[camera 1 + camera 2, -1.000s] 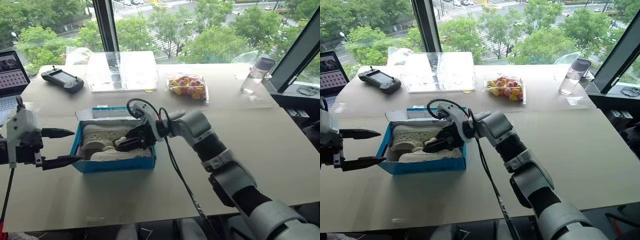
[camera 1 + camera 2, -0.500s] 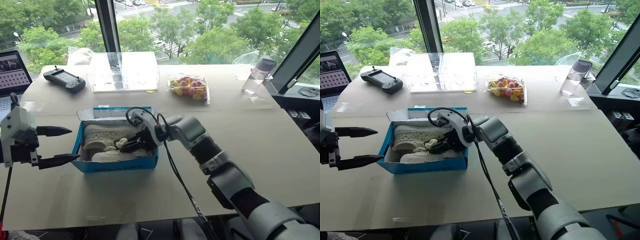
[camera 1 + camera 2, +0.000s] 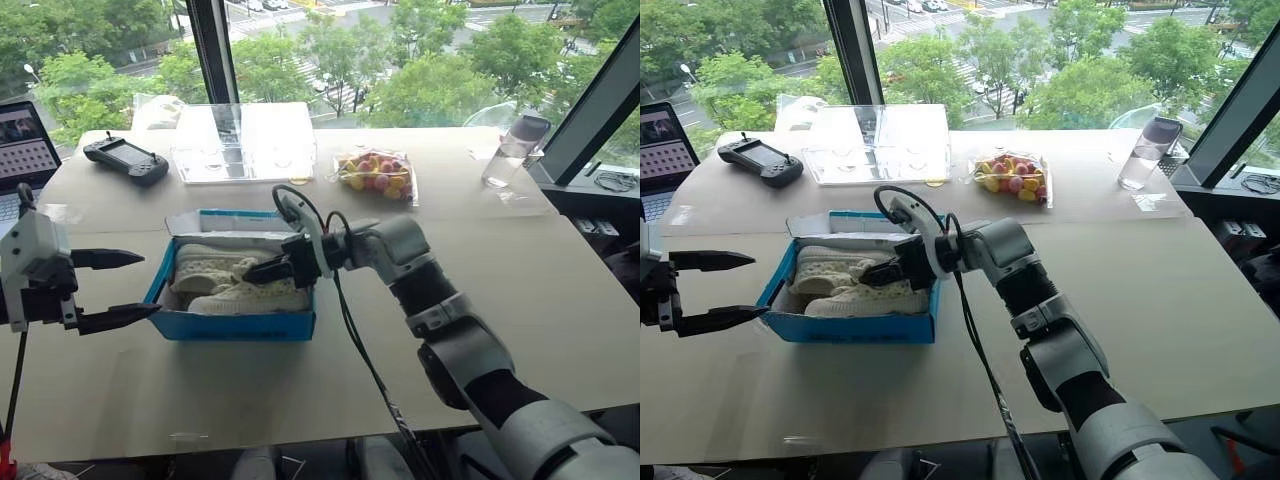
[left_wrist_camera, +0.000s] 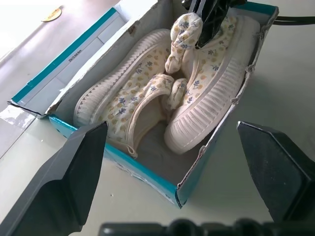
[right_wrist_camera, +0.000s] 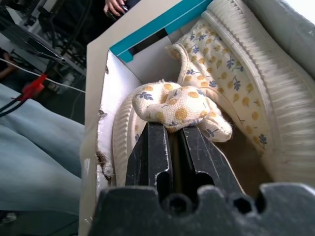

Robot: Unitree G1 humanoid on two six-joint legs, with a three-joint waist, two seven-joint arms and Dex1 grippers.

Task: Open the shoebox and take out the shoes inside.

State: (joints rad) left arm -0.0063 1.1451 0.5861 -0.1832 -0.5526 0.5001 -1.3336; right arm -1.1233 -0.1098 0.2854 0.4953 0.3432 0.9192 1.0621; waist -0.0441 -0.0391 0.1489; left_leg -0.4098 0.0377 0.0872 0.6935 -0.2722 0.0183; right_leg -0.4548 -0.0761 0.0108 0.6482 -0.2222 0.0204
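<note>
1. The right pincer (image 3: 888,270), which a second ago was spread wide over the shoes (image 3: 855,285), is now seen clamped on a knotted fabric bow (image 5: 179,108) at the top of one shoe; in the right wrist view the two fingers (image 5: 150,152) are pressed together with the cloth pinched between them.
2. The gripped shoe appears to be tilted up slightly against its partner, whereas earlier both were lying flat.
3. The shoebox (image 3: 235,325) is found on the table (image 3: 500,300), open, with its lid folded back behind it; both shoes are kept inside, side by side.
4. The left pincer (image 3: 105,290) is held spread wide just beside the box's left end, unchanged, with nothing between its fingers.
5. It is judged that opening is done and the first shoe is secured; lifting it out is the step in hand, and a grip on soft cloth alone may slip.
</note>
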